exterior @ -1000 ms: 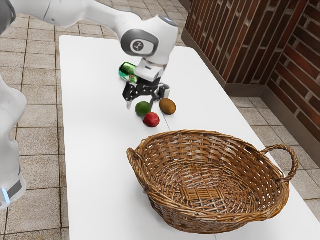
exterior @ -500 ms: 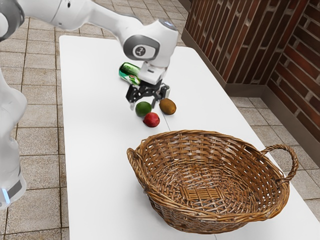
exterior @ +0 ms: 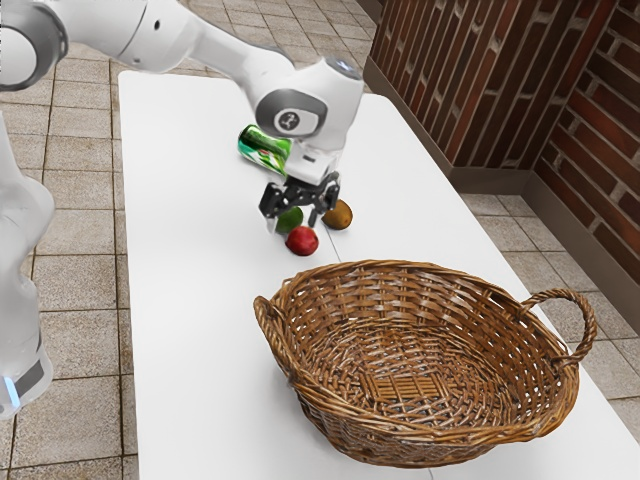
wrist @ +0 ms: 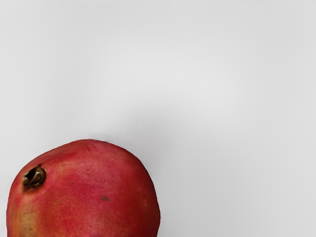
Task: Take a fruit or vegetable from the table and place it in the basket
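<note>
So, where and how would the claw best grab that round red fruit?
Probably from straight above, closing around the widest part of the red fruit: it is nearly round, with no long side to favor. I'd keep the claw off its little crown and clear of the green fruit close beside it.

Gripper (exterior: 292, 224): pointing downward, two fingers spread, gap between the tips. White wrist (exterior: 320, 100): above the gripper. Forearm (exterior: 215, 50): runs back from the wrist, higher than the gripper. Lower arm link (exterior: 20, 300): upright, well apart from the gripper.
</note>
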